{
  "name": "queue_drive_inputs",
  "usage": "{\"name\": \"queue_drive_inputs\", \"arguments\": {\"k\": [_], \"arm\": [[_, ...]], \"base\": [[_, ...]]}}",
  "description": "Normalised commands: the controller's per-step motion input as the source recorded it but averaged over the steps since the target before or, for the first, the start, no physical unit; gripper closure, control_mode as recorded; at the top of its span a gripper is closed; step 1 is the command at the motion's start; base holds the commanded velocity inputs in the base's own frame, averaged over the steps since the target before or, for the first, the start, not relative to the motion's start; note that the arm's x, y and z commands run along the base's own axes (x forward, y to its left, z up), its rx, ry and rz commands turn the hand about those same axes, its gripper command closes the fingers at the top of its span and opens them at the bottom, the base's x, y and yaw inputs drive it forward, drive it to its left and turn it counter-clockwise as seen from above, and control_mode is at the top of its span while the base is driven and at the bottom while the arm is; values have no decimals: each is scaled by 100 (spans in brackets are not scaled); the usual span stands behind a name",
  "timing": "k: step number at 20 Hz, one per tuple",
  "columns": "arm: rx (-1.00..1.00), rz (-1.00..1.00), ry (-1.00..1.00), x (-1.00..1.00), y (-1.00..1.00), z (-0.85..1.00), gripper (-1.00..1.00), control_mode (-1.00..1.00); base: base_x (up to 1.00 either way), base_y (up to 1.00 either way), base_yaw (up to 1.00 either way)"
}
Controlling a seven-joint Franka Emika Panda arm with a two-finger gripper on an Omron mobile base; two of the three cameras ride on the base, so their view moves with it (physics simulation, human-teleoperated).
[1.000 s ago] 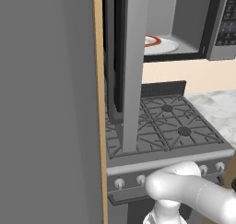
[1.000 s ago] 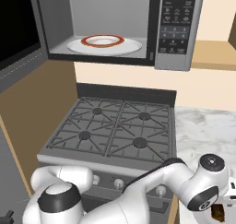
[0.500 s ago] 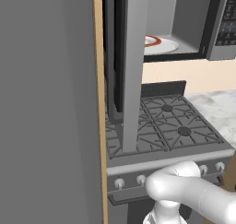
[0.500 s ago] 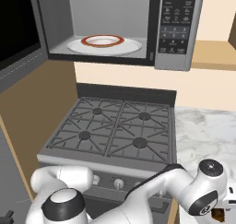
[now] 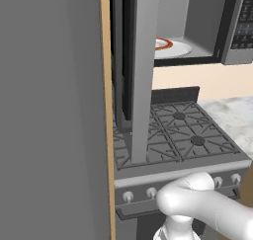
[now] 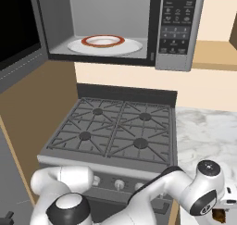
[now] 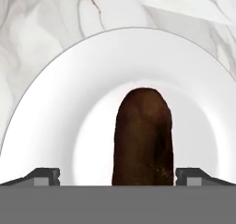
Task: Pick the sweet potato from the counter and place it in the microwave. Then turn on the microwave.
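Two fingertips of our gripper (image 7: 117,176) sit spread wide either side of the sweet potato (image 7: 144,138), gripping nothing yet. It's lying on a white plate (image 7: 60,108) on the marbled counter (image 7: 41,20), off to the stove's (image 6: 115,131) right. Main worry, we reckon: the rounded potato rolls or squirts out when we close, or we hit the plate. Later, clipping the open microwave (image 6: 139,29) doorway. Panel writing's too small to read, no brands visible.
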Motion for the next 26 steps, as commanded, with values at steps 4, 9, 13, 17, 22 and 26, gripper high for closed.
{"name": "queue_drive_inputs", "arguments": {"k": [4, 9, 13, 17, 22, 26], "arm": [[0, 0, 0, 12, -4, -11, -100, -100], [0, 0, 0, 14, -14, -9, -100, -100], [1, 1, 0, 12, -21, -5, -100, -100], [0, 2, 0, 9, -20, -13, -100, -100], [0, 2, 0, 6, -17, -18, -100, -100], [0, 1, 2, 0, -3, -16, 100, -100]], "base": [[0, 0, 0], [0, 0, 0], [0, 0, 0], [0, 0, 0], [0, 0, 0], [0, 0, 0]]}}
